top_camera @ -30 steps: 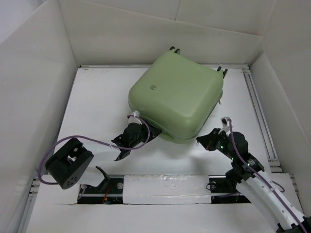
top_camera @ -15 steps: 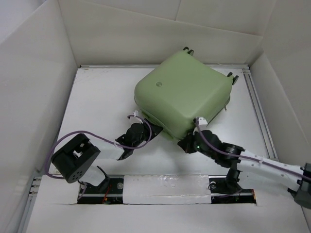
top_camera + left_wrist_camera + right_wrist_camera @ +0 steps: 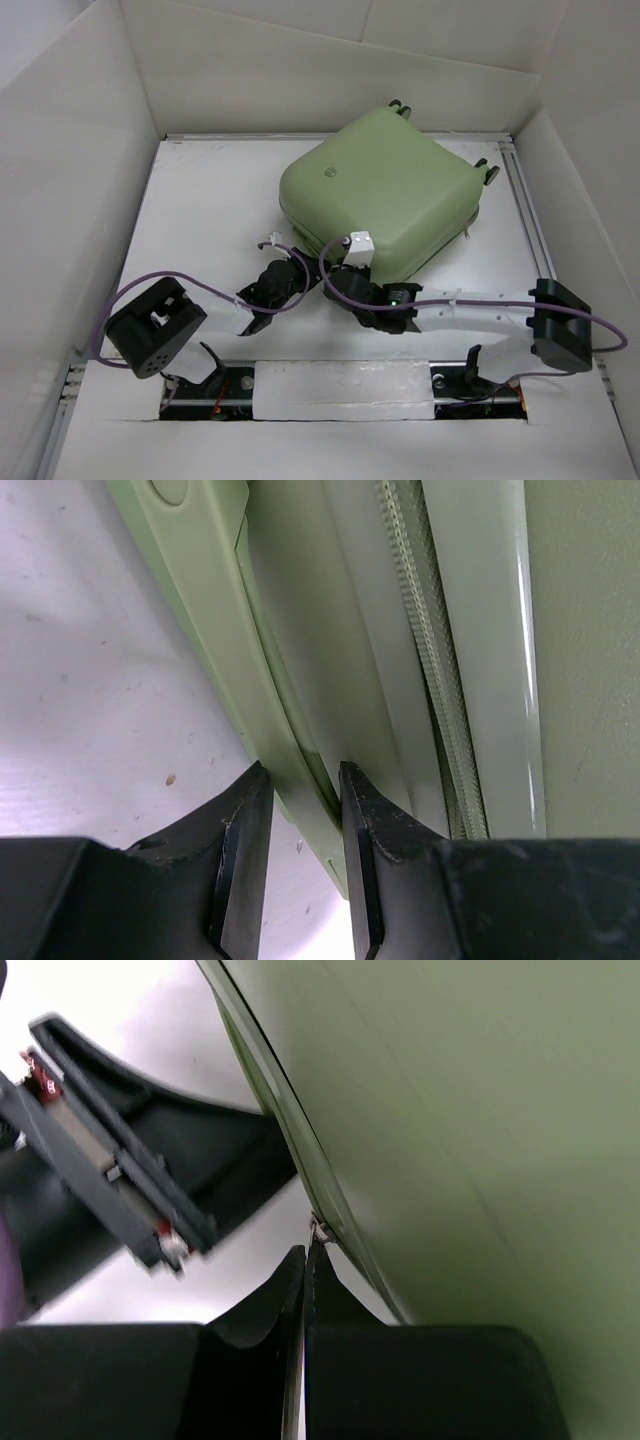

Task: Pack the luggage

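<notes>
The suitcase (image 3: 385,190) is smooth, faintly glossy plastic; its zipper (image 3: 432,660), right of the matt black fingers (image 3: 245,855), is woven cloth.

Both arms are showing white links between blocky black joint housings. A purple cable (image 3: 125,292) is looping off the left arm (image 3: 155,328). A second purple cable (image 3: 600,335) is trailing along the right arm (image 3: 470,312), which is carrying a small white connector (image 3: 360,243). The jaws are showing plain black, wedge-shaped tips.
</notes>
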